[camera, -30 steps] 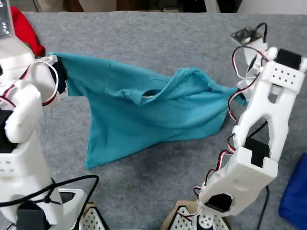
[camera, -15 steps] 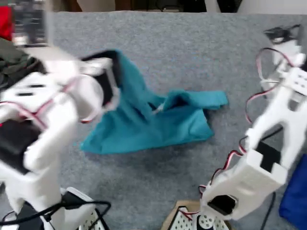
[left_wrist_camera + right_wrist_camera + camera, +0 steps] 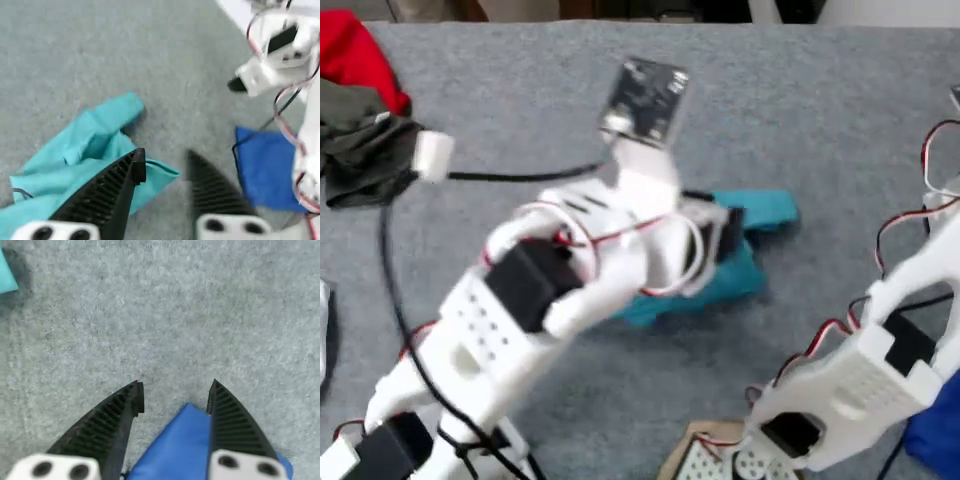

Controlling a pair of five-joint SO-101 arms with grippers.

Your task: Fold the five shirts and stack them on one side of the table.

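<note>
Handling: teal shirt reads as a light, limp knit with no stiffness. It will likely drape and bunch, and drag on the fuzzy grey surface rather than slide.
Grab points: pinch a free edge, a hem corner or shoulder seam, not the middle of the heap. The sleeve poking out flat is the easiest edge. It needs two corners held apart to spread out.
Teal shirt position: crumpled in a heap near mid-surface, toward the right arm's side and partly under the left arm.
Left gripper: jaws partly open, holding nothing. It hangs over the heap's edge, one finger above fabric and the other above bare surface.
Right gripper: jaws wide and empty, over a corner of the blue shirt.
Blue shirt: lies flat with straight edges at the right-hand edge of the surface, well apart from the teal one. Probably already folded, but only part of it shows.
Other cloth: red cloth and dark cloth sit in loose heaps, side by side at the far left corner.
Containers: none in play. Every garment lies straight on the surface, so the stack goes there too.
</note>
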